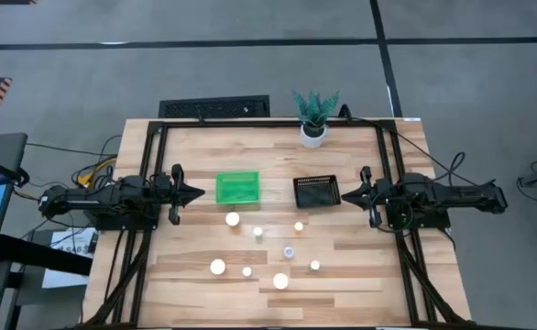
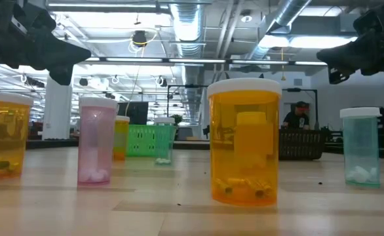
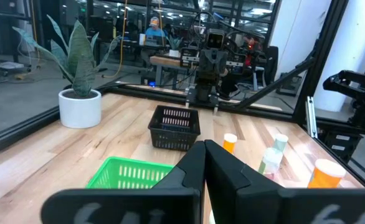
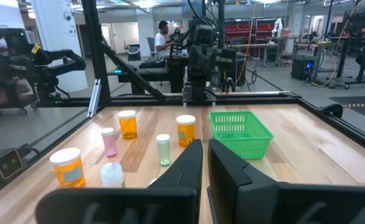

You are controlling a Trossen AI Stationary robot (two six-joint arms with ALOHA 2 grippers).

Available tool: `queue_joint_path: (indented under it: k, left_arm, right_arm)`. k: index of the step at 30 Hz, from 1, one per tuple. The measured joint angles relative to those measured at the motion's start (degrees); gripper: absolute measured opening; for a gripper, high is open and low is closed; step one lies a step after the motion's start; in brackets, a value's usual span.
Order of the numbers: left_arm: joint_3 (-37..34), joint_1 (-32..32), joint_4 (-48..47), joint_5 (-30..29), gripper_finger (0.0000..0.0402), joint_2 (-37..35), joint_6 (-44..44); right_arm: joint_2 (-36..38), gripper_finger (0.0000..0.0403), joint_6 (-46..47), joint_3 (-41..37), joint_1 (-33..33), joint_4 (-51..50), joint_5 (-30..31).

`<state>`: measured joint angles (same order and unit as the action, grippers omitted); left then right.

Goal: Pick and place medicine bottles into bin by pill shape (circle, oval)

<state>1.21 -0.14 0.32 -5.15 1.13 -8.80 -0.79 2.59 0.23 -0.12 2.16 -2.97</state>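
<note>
My two tools are clenched on nothing, both raised above the tabletop (image 1: 360,275) at its sides: the left tool (image 1: 198,193) beside the green bin (image 1: 237,188), the right tool (image 1: 346,193) beside the black bin (image 1: 316,192). I judge each waits next to one bin so it can serve that one, and sorting has not begun.

Nearest the front edge stand four medicine bottles, caps up: one (image 1: 217,267), one (image 1: 246,271), one (image 1: 280,281), one (image 1: 315,266). Farther in, four more: (image 1: 289,252), (image 1: 258,233), (image 1: 233,219), (image 1: 299,226). That makes eight, loosely scattered and apart from one another, which leaves room for my fingers around each. Both bins look empty.

Beyond them, at the far edge, stands one potted plant (image 1: 314,116), clear of the work.
</note>
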Motion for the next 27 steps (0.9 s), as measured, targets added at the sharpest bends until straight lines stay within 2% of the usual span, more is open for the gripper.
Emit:
queue_joint_path:
  k: [13, 18, 27]
  left_arm:
    - [0.0, 0.0, 0.7, -1.1, 0.0, 0.0, 1.5]
    - [0.0, 0.0, 0.6, -1.6, 0.0, 0.0, -6.8]
    - [0.0, 0.0, 1.9, -11.7, 0.0, 0.0, -14.4]
  right_arm:
    - [0.0, 0.0043, 0.0, 0.0, 0.0, 0.0, 0.0]
    - [0.0, 0.0043, 1.7, 0.0, 0.0, 3.1, 0.5]
    - [0.0, 0.0043, 3.0, 0.0, 0.0, 4.8, 0.6]
